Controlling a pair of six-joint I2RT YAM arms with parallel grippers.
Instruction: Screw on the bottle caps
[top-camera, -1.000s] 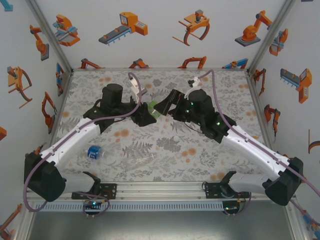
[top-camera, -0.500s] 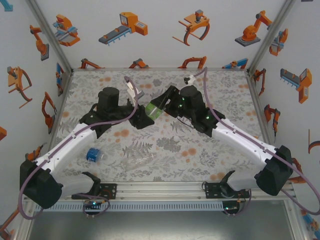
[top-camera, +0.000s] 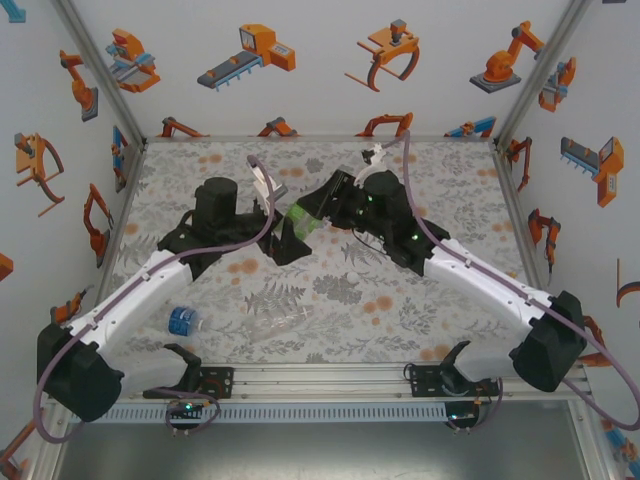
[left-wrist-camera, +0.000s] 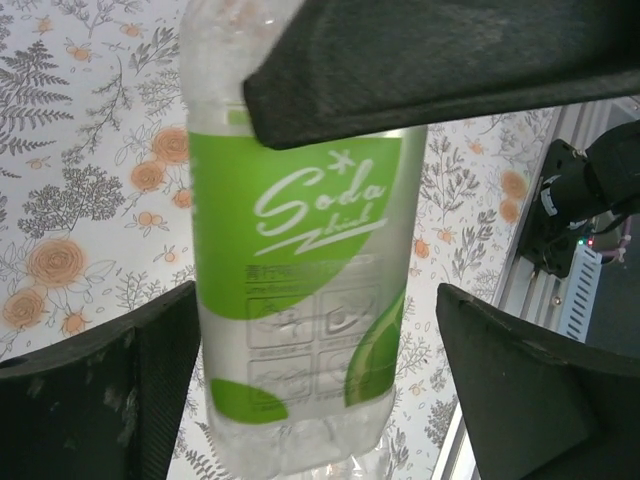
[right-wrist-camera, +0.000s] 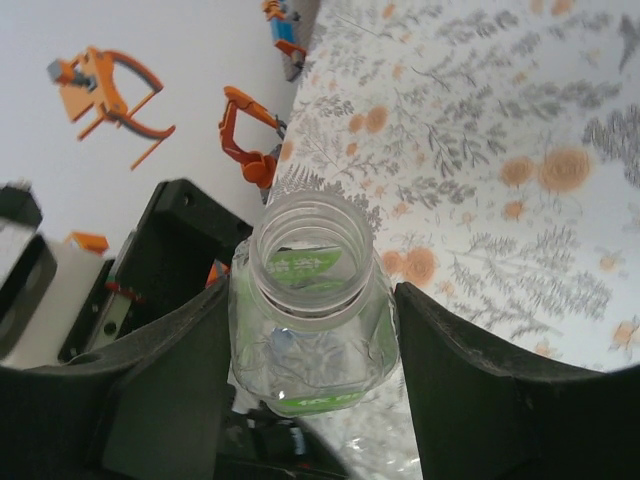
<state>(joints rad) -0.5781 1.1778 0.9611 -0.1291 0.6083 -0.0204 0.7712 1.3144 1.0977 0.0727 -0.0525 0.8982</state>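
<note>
The green bottle (top-camera: 302, 219) hangs above the middle of the table, and my right gripper (top-camera: 320, 208) is shut on it. In the right wrist view the fingers (right-wrist-camera: 455, 385) of that gripper (right-wrist-camera: 315, 375) press on both sides of the bottle's shoulder (right-wrist-camera: 312, 350). Its mouth is open, with no cap on it. My left gripper (top-camera: 288, 238) stands open around the lower body of the bottle (left-wrist-camera: 300, 290), and there is a wide gap on the right side of my left gripper (left-wrist-camera: 320, 400). The bottle caps are out of view.
The clear bottle with the blue label (top-camera: 184, 321) lies near the left arm at the front. The plain clear bottle (top-camera: 285, 325) lies on its side at the front middle. Patterned walls close in the table (top-camera: 450, 190) on three sides.
My right gripper shut on the green bottle's shoulder, then my left gripper let go of the bottle and opened. My right arm shifted slightly left and back.
</note>
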